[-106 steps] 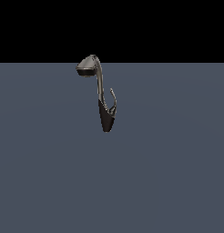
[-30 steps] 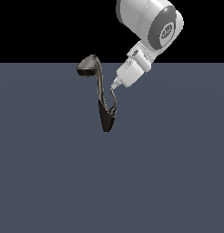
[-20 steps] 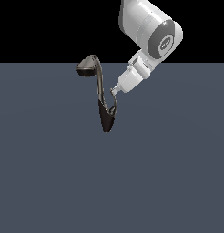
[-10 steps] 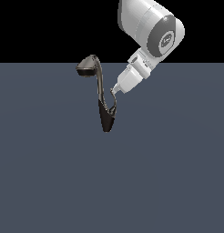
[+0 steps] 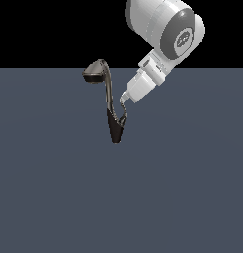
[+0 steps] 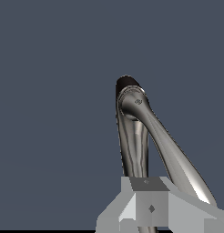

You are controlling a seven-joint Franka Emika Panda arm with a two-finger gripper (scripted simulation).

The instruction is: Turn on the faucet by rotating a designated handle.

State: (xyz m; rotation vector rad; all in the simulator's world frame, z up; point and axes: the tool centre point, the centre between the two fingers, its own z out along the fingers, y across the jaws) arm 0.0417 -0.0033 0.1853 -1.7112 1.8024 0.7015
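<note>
Contact step: gripper [image 5: 123,100] tip at handle [image 5: 124,112] on the faucet [image 5: 107,99] base's right; jaw opening can't be told. Next: push the lever round.

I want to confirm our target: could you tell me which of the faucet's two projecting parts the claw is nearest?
The handle, the short curved lever rising from the faucet's base; the claw sits at its tip, while the wide spray head is farther away.
</note>
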